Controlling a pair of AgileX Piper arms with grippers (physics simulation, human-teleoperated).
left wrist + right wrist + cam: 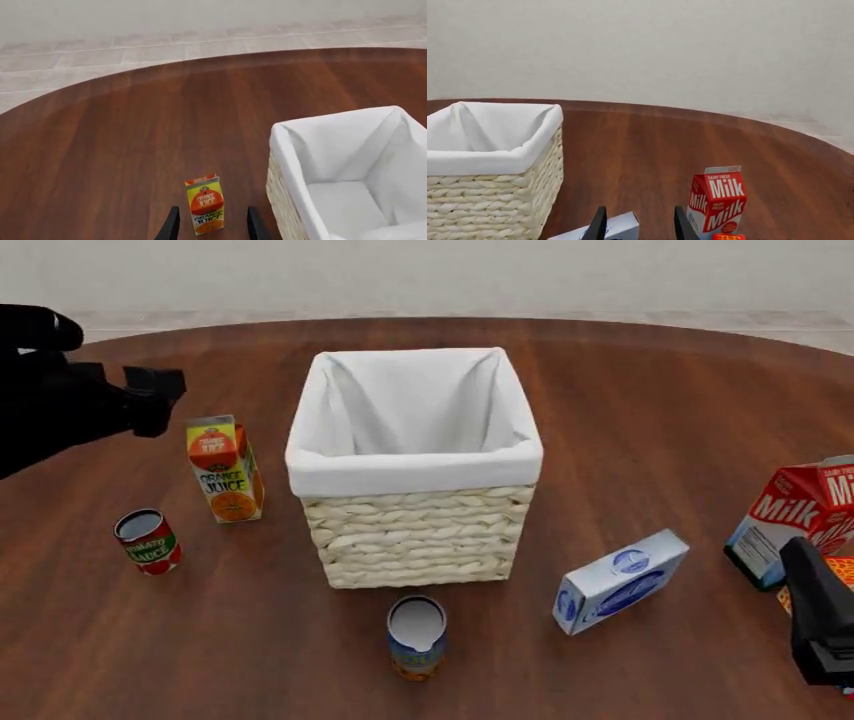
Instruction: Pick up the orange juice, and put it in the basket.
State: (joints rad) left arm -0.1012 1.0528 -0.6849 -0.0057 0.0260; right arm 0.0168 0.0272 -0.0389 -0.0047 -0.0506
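Two fingers of the left tool (210, 225) are spread apart w/ the orange juice (224, 468) standing upright beyond them on the surface (667, 420), just left of the basket (416, 465). Go over to it, then down straight, squeeze the middle, don't tip it. Right tool (637, 222) is apart too, holding nothing.

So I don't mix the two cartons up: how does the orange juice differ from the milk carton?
The orange juice is yellow and orange; the Milk carton is red and white. The orange juice looks smaller and slimmer than the Milk carton. The orange juice stands left of the basket, near the left gripper; the Milk carton stands at the table's right edge. Both are upright gable-top cartons.
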